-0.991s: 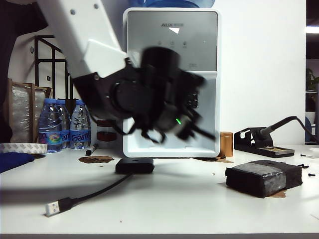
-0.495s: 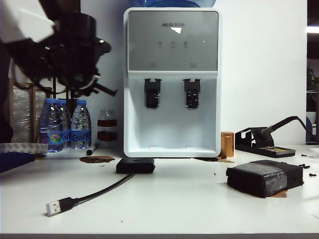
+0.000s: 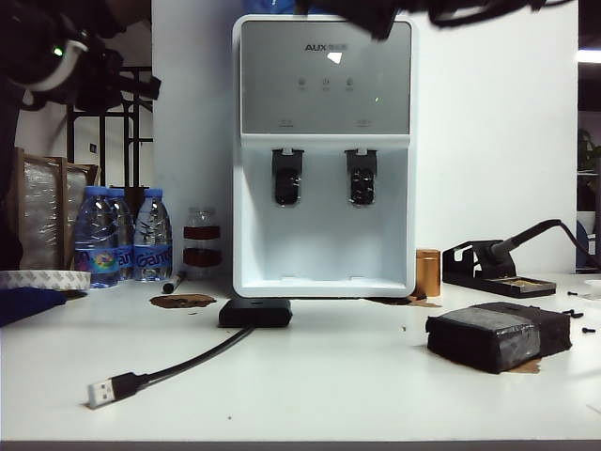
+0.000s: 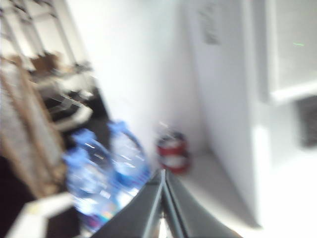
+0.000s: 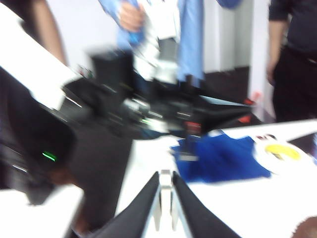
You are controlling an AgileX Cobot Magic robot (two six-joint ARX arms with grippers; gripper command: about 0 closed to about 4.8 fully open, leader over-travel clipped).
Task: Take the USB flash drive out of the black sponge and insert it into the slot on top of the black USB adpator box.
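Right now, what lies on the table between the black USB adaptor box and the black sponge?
Nothing: in the exterior view the stretch between the black USB adaptor box and the black sponge is bare white tabletop.

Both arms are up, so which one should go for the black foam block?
Probably right: the right gripper hangs high above the table's right half, where the foam block lies; the left gripper is up at the far left. Both are shut.

A white water dispenser (image 3: 324, 155) stands between water bottles (image 3: 117, 235) and a soldering iron (image 3: 502, 254).

Both wrist views blurred; the slot indiscernible, USB flash drive held between the right gripper's fingers
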